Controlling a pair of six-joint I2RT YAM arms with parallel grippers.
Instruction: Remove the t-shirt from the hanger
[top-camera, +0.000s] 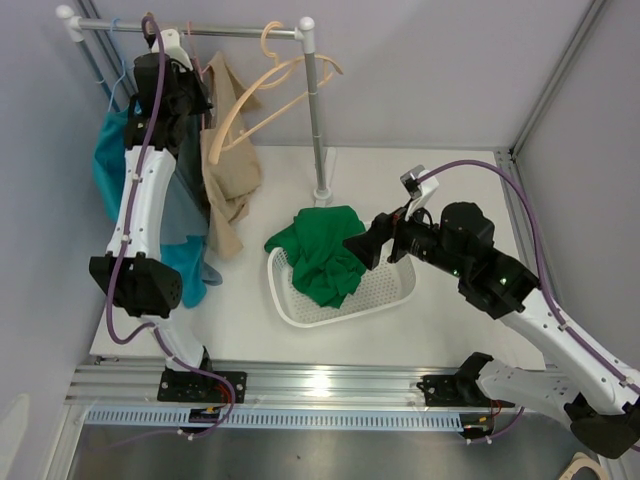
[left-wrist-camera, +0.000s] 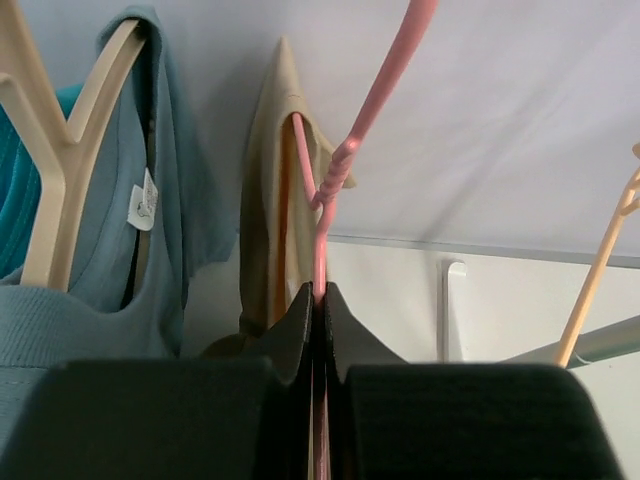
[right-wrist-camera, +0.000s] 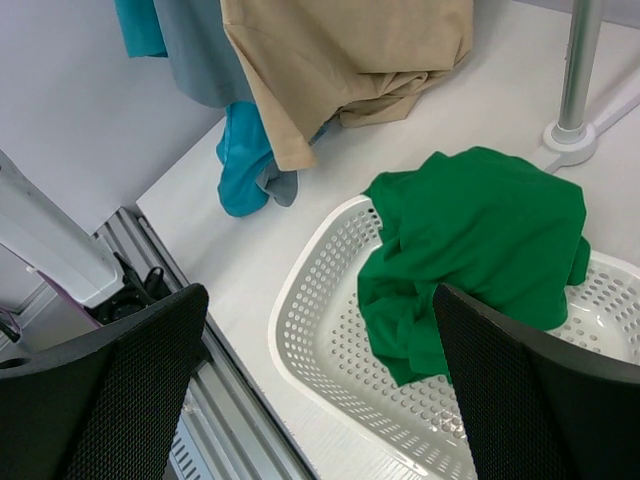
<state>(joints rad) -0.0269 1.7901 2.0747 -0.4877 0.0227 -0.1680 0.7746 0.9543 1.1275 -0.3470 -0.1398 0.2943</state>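
A beige t-shirt (top-camera: 225, 160) (left-wrist-camera: 265, 220) hangs on a pink hanger (left-wrist-camera: 345, 150) from the rack's top bar (top-camera: 220, 31). My left gripper (top-camera: 190, 95) (left-wrist-camera: 320, 290) is raised to the bar and shut on the pink hanger's thin neck, just below the hook. The shirt's lower part drapes down to the table. My right gripper (top-camera: 365, 248) (right-wrist-camera: 318, 300) stands open over a white basket (top-camera: 390, 290) (right-wrist-camera: 330, 340), holding nothing.
A green t-shirt (top-camera: 325, 250) (right-wrist-camera: 480, 240) lies crumpled in the basket. A grey-blue shirt (left-wrist-camera: 100, 250) on a beige hanger (left-wrist-camera: 60, 150) and a teal garment (top-camera: 110, 165) hang left of the beige one. An empty beige hanger (top-camera: 275, 85) hangs by the rack pole (top-camera: 315, 110).
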